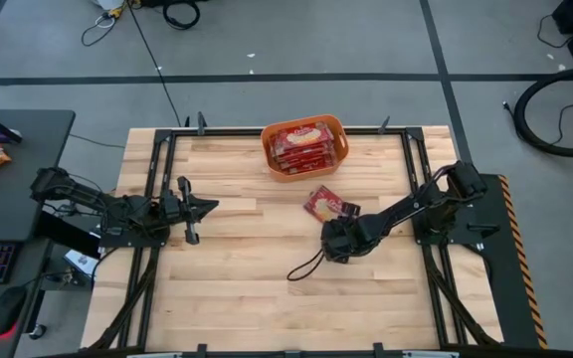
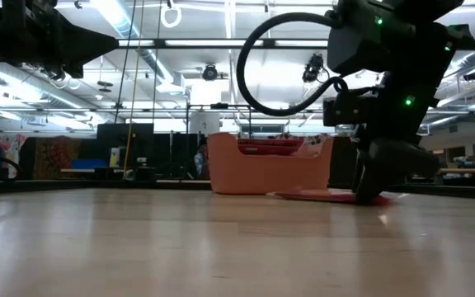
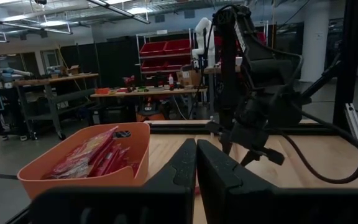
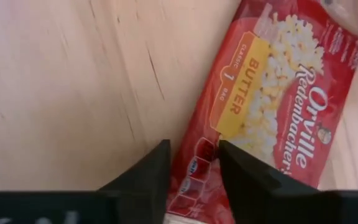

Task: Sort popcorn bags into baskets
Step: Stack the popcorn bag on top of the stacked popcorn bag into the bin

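From above, you have the right gripper (image 1: 332, 242) low over the wooden table (image 1: 247, 288), just beside the one loose popcorn bag (image 1: 328, 204), which lies flat a little in front of the orange basket (image 1: 338, 127). The basket sits at the far edge, already packed with red bags. Your left gripper (image 1: 205, 208) waits over the left half of the table, well apart from everything.

At table height, the right gripper (image 2: 378, 191) reaches down to the flat bag (image 2: 320, 195) in front of the basket (image 2: 246, 175).

The left wrist view shows that arm's fingers pressed together on nothing, with the basket (image 3: 135, 140) and the right arm beyond.

The right wrist view shows the fingers (image 4: 143, 171) slightly apart, straddling the corner of the bag (image 4: 278, 99), which reads "Orville Redenbacher's Butter". Nothing is gripped yet.

Your risk: the bag lies flat, so closing here may only pinch a corner. It could slide on the wood or dangle and snag the basket rim.
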